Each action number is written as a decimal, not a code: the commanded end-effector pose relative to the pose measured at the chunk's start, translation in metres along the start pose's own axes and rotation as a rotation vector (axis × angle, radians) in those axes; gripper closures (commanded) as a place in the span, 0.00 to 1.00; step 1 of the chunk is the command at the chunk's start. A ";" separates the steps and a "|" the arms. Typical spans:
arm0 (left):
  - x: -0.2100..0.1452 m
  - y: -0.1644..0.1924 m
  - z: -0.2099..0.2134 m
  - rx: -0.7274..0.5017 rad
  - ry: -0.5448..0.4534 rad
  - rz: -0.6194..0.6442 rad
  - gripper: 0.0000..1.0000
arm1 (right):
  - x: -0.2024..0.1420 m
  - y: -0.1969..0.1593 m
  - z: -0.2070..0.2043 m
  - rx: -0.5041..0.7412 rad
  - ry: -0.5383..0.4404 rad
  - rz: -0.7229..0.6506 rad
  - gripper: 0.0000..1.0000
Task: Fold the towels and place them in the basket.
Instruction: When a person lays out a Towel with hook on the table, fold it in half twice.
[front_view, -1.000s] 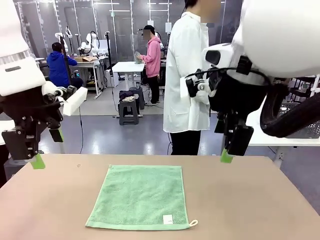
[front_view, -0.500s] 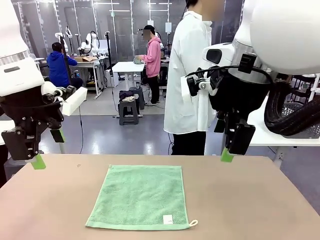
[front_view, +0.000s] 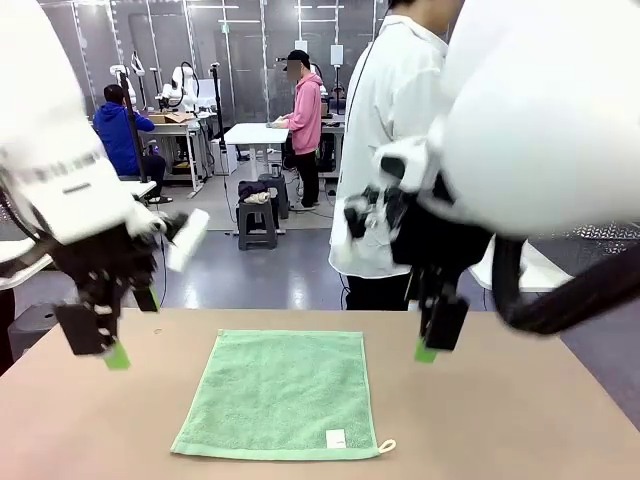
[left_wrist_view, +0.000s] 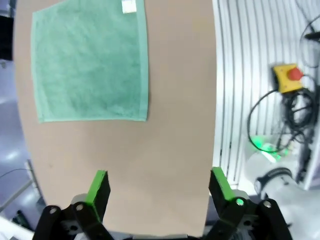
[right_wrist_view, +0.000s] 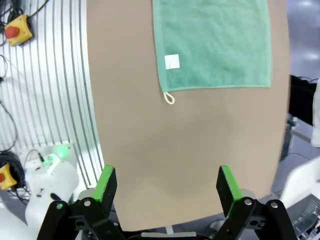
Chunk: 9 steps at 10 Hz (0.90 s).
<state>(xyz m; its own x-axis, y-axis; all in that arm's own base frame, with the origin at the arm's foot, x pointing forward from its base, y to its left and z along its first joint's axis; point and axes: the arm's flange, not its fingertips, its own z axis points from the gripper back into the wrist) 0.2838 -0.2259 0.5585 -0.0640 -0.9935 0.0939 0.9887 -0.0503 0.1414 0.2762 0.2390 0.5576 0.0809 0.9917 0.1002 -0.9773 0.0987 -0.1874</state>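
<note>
towel: mint green terry towel (front_view: 280, 395), spread flat and unfolded, single layer, on the tabletop (front_view: 520, 420)
towel position: about the middle of the tabletop, edges roughly square to the tabletop's near edge
towel tag: small white tag (front_view: 336, 438) on the towel's near right corner, robot's side
towel loop: whitish loop (front_view: 387, 446) sticking out past that same corner, lying on the tabletop
left gripper (left_wrist_view: 159, 182): released, jaws wide apart, nothing between the green pads; bare tabletop under it
left gripper place: left of the towel, near its far left corner, apart from it, not touching the cloth; raised above the tabletop, fingers pointing down
right gripper (right_wrist_view: 166, 182): released, jaws wide apart, empty; bare tabletop between the pads
right gripper place: right of the towel, near its far right corner, apart from it, no contact; raised above the tabletop, fingers pointing down
wrist views: the towel lies beyond both pairs of fingers at the top of each picture; the tag and loop corner is on the right gripper's side
person: white coat (front_view: 390, 150), standing beyond the towel at the far edge of the tabletop, hands not on the towel
off the tabletop: yellow box with a red button (left_wrist_view: 287, 77) and cables on the ribbed metal platform on the robot's side
</note>
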 end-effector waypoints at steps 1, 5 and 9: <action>0.015 0.003 -0.051 -0.005 0.024 0.061 0.00 | 0.017 0.003 -0.053 0.023 0.029 -0.050 0.00; 0.010 -0.001 -0.154 -0.042 0.027 0.079 0.00 | 0.037 0.019 -0.142 0.125 0.050 -0.022 0.00; 0.001 0.001 -0.215 -0.013 0.037 0.028 0.00 | 0.045 0.020 -0.199 0.107 0.042 -0.006 0.00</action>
<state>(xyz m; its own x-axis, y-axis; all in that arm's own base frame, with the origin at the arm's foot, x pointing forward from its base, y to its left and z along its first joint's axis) 0.3175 -0.2573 0.3641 0.0014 -0.9978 0.0659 0.9961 0.0071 0.0877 0.2967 0.2985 0.3742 0.0745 0.9960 0.0485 -0.9952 0.0774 -0.0601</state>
